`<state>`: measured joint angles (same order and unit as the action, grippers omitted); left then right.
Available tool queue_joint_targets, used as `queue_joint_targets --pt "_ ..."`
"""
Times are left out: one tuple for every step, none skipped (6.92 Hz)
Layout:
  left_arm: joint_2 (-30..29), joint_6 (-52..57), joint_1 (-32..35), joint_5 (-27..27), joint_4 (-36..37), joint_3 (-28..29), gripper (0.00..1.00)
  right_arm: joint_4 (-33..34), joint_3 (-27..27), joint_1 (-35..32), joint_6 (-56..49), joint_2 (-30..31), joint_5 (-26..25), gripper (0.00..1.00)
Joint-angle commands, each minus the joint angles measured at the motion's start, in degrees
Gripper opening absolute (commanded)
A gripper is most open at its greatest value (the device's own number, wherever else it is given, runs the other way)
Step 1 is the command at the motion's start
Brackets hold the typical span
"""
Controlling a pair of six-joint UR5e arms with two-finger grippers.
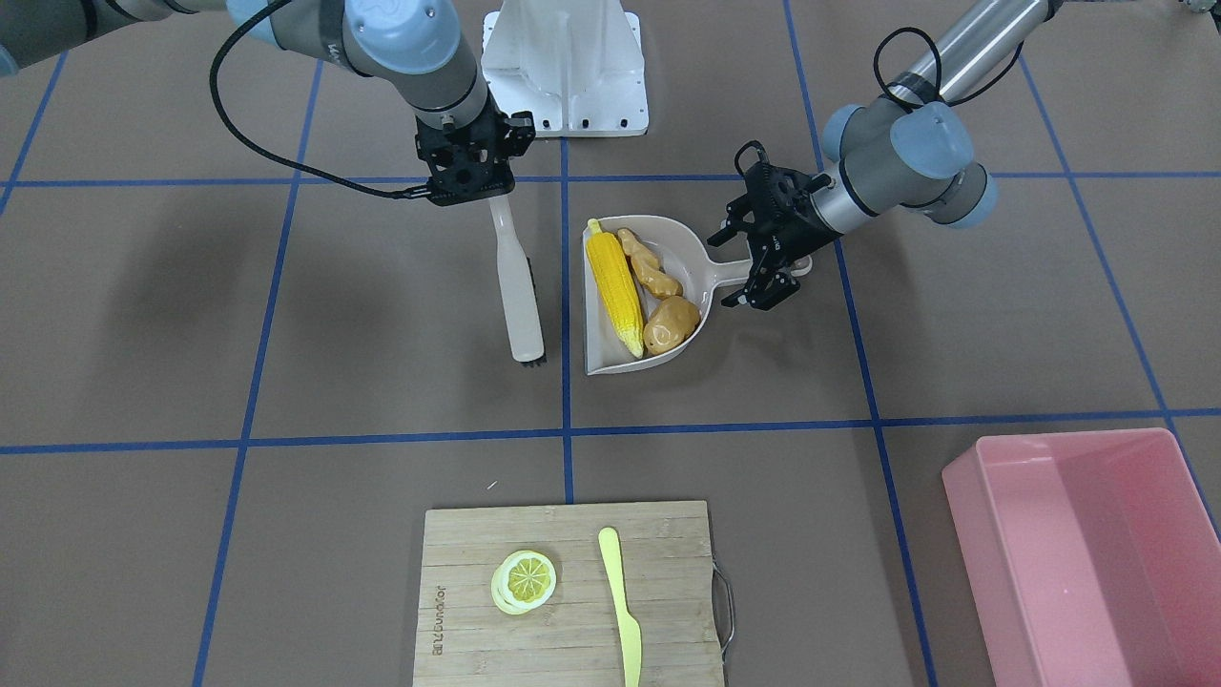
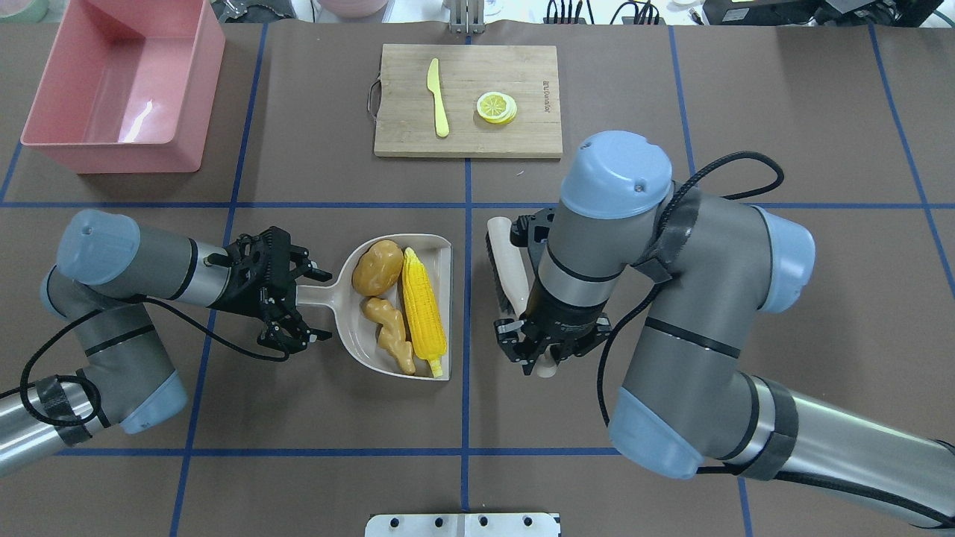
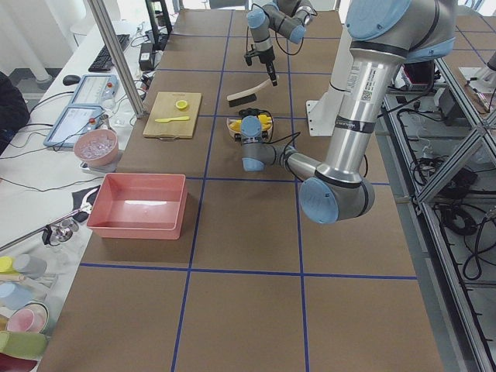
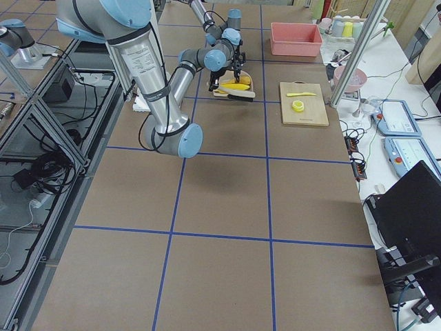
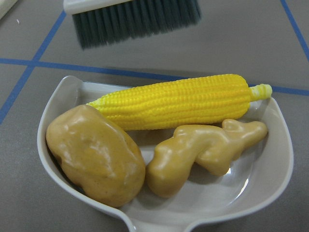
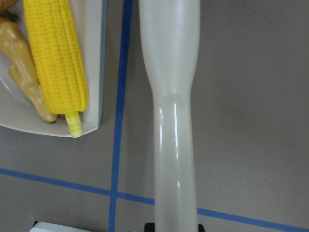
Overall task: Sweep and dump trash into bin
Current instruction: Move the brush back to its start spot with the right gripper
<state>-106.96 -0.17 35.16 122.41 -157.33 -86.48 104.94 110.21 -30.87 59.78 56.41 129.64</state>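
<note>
1. Bin (image 2: 45, 145): the pink tub stands well apart from both sets of jaws, far out beyond the left gripper (image 2: 322, 304).
2. Cutting board (image 2: 403, 138): the wooden board lies well ahead of both grippers. It carries a pale yellow knife (image 2: 437, 97) and a lemon slice (image 2: 497, 107).
3. Dustpan (image 2: 351, 350): the beige dustpan rests on the table directly in front of the left jaws. Its handle runs back between them and its straight open edge faces the right gripper (image 2: 539, 356).
4. Brush (image 2: 507, 268): the pale brush extends forward from the right jaws, just beside the dustpan's open edge and apart from it.
5. Left gripper: the jaws are spread, one finger on each side of the dustpan handle. No finger is seen pressing on it.
6. Right gripper: the jaws pinch the end of the brush handle.
7. Trash: all three items lie in the dustpan, well apart from the bin.
   - Corn cob (image 2: 424, 313): lies along the open edge, farthest from the left jaws.
   - Potato (image 2: 377, 266): nearest the handle.
   - Ginger root (image 2: 392, 335): beside the potato, touching the corn cob.
</note>
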Motion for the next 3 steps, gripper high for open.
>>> queue_joint_targets --pt "0.0 0.0 0.0 -0.1 0.1 0.1 0.98 1.1 5.9 -5.0 -0.6 8.1 0.1 0.0" --pt "0.0 0.0 0.0 -0.1 0.1 0.1 0.98 1.1 8.6 -6.8 -3.5 12.1 0.1 0.0" --pt "0.0 0.0 0.0 -0.2 0.2 0.2 0.98 1.1 10.2 -9.2 -4.1 15.7 0.1 0.0"
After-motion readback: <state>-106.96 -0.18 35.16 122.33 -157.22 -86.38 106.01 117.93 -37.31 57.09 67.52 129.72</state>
